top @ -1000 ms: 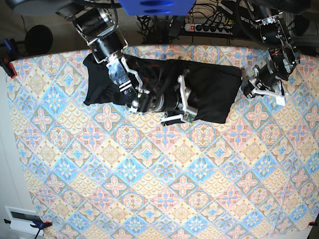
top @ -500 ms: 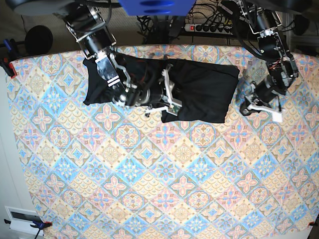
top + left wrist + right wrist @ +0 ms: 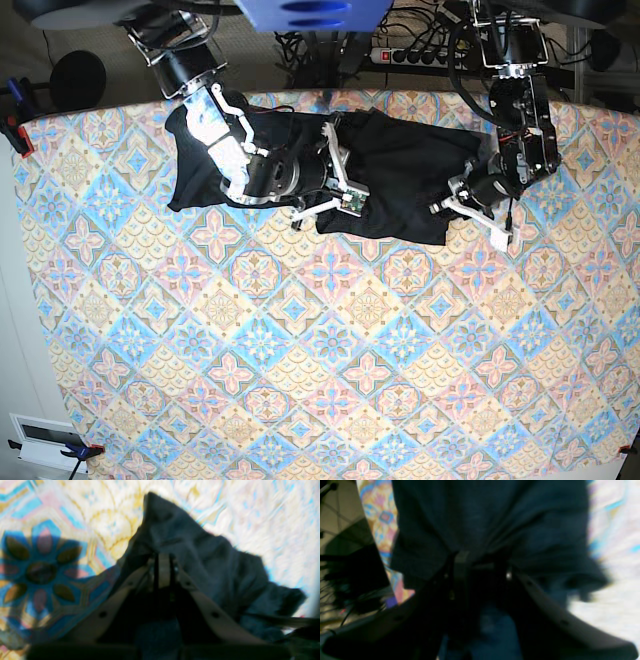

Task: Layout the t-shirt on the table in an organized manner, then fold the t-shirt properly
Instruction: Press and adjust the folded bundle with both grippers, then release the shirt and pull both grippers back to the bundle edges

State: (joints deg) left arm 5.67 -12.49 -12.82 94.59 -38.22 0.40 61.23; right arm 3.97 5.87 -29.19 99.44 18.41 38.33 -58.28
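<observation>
The black t-shirt [image 3: 410, 170] lies spread along the far side of the table [image 3: 320, 350]. My right gripper [image 3: 342, 172] sits on the shirt's middle, near its front edge. In the right wrist view the right gripper [image 3: 482, 565] is part open at the t-shirt [image 3: 482, 517], with wrinkles running into its jaws. My left gripper [image 3: 440, 208] is at the shirt's front right corner. In the blurred left wrist view the left gripper [image 3: 163, 560] is shut, and its tips hover above the t-shirt [image 3: 200, 555].
A power strip [image 3: 420, 55] and cables lie beyond the table's far edge. Red clamps [image 3: 15, 130] hold the cloth at the left edge. A white box [image 3: 45, 440] stands off the near left corner. Floor [image 3: 335, 517] shows past the table edge.
My right gripper has drawn the shirt's middle leftward and toward the far edge. My left gripper, still shut, has swung from the bare cloth right of the shirt to above its front right corner.
</observation>
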